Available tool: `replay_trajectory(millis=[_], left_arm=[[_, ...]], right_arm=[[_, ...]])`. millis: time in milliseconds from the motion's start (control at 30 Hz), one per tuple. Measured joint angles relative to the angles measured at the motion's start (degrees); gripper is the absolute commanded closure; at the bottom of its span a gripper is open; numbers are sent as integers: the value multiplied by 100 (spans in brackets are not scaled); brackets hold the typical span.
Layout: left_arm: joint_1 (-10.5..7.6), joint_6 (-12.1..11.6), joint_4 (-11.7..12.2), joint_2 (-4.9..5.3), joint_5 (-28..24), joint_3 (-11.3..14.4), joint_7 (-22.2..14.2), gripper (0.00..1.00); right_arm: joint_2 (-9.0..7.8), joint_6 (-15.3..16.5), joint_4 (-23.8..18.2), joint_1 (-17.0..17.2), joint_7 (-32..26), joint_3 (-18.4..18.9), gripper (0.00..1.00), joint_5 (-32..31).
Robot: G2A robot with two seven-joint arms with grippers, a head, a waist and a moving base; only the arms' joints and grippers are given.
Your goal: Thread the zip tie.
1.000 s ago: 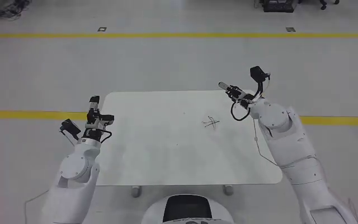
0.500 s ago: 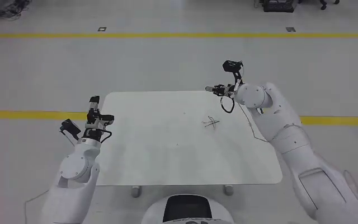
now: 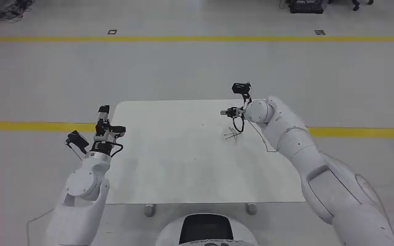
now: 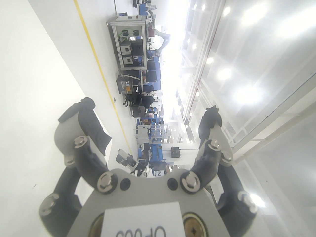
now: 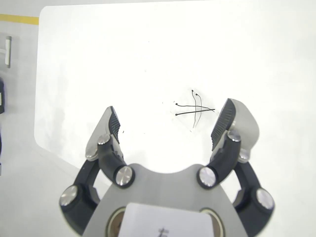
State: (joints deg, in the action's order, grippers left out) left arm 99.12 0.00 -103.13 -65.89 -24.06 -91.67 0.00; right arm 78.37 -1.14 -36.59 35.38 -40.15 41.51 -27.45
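Several thin black zip ties (image 3: 232, 133) lie crossed in a small pile on the white table (image 3: 184, 160), right of its middle; in the right wrist view the zip ties (image 5: 195, 110) lie flat below the fingers. My right gripper (image 3: 225, 112) hangs open just above and behind the pile, its ribbed pads (image 5: 221, 122) wide apart and nothing between them (image 5: 170, 122). My left gripper (image 3: 103, 126) sits off the table's left edge, pointing level and away, open and empty (image 4: 148, 122).
The table's rounded far corner (image 5: 45, 10) and left edge show in the right wrist view. A yellow floor line (image 3: 37, 125) runs behind the table. The left wrist view looks at ceiling lights and distant workbenches (image 4: 138, 50).
My right arm has come down to a spot over the zip ties, turning its gripper downward. The left arm has stayed still.
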Motion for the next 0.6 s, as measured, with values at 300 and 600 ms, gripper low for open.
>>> replay_trajectory(millis=[300, 600], left_arm=[[0, 0, 0, 0, 0, 0, 0, 0], [0, 0, 0, 0, 0, 0, 0, 0]], right_arm=[[15, 75, 48, -41, 36, 15, 0, 35], [19, -217, -220, -270, -367, -177, 0, -711]])
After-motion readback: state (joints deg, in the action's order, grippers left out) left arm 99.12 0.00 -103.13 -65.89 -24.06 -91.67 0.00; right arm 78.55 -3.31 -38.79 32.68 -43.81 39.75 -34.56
